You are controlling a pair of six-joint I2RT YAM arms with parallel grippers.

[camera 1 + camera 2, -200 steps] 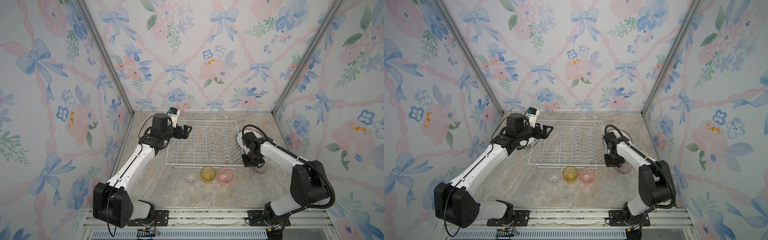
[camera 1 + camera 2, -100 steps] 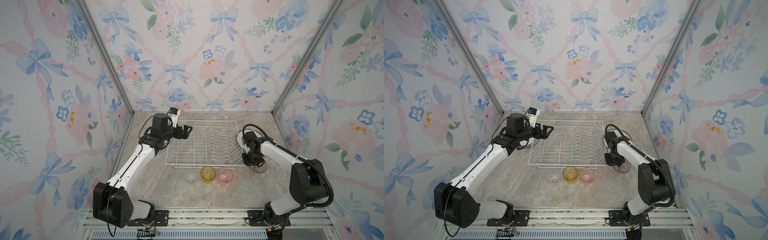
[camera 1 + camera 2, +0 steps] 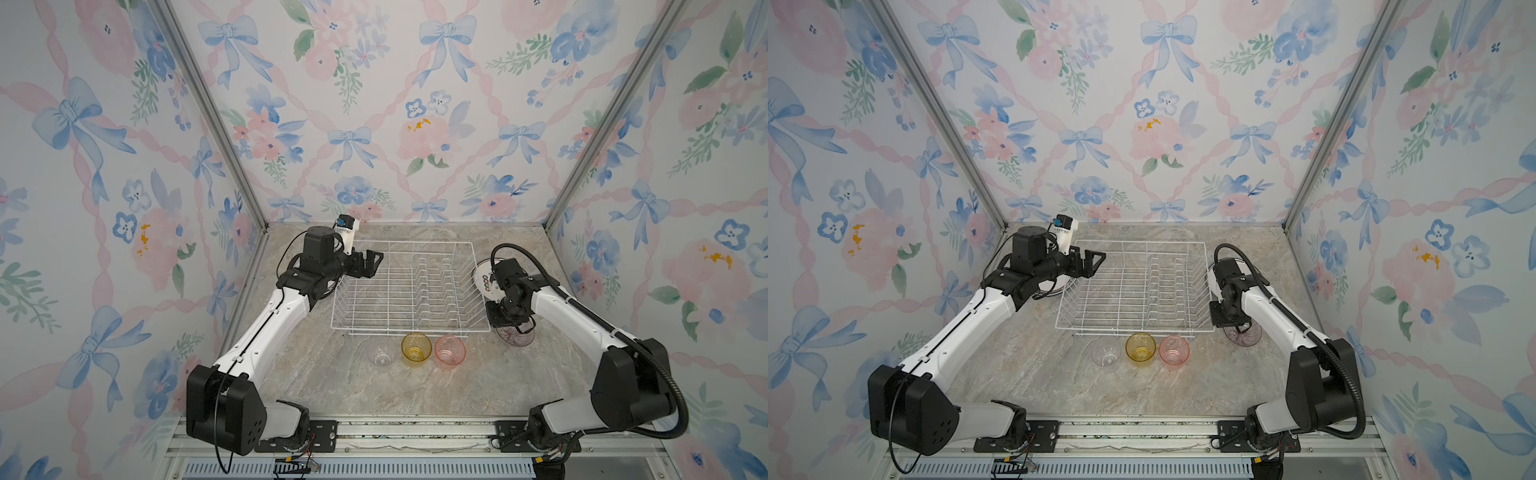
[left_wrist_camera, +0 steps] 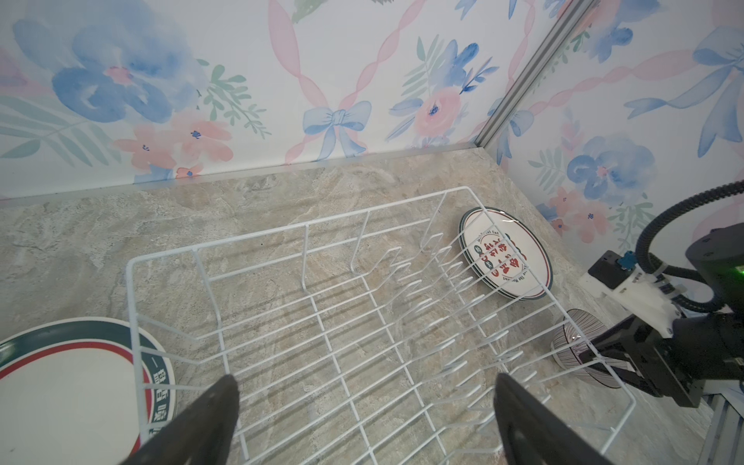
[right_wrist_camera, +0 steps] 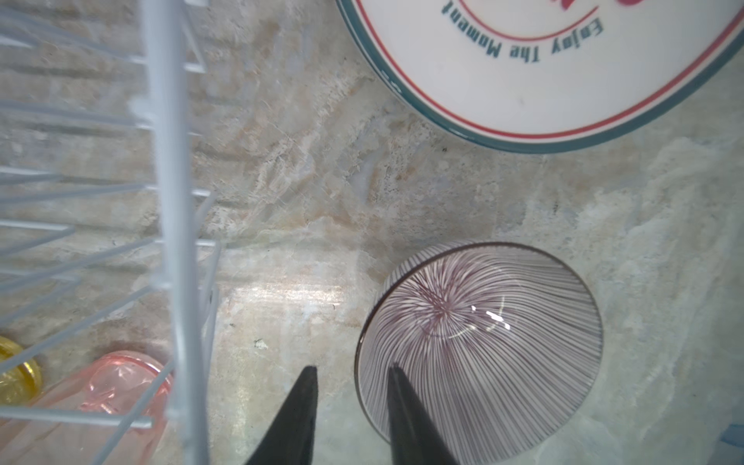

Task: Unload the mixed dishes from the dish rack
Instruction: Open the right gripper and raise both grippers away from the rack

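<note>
Nothing remains in the dish rack (image 3: 399,291). Plates (image 4: 507,257) lie on the table beside its ends, and the purplish bowl (image 5: 483,342) stands off its near right corner. We see the right gripper (image 5: 350,374), clamped a second ago, now narrowly parted astride the rim, so unloading looks finished. The left gripper (image 4: 362,386) gapes wide above the rack.

The white wire dish rack (image 3: 403,286) sits mid-table. At its 6 o'clock, just beside it, 3 cups stand in a row: clear tumbler (image 3: 381,353), yellow tumbler (image 3: 416,348), pink tumbler (image 3: 450,350). At 4 o'clock is the ribbed purplish bowl (image 3: 519,337), with the right gripper (image 3: 514,326) pointing down onto it, its jaws hidden. At 3 o'clock a white plate (image 3: 482,280) shows behind that arm. The left gripper (image 3: 374,264) hovers over the rack's 10 o'clock corner, jaws wide apart.
</note>
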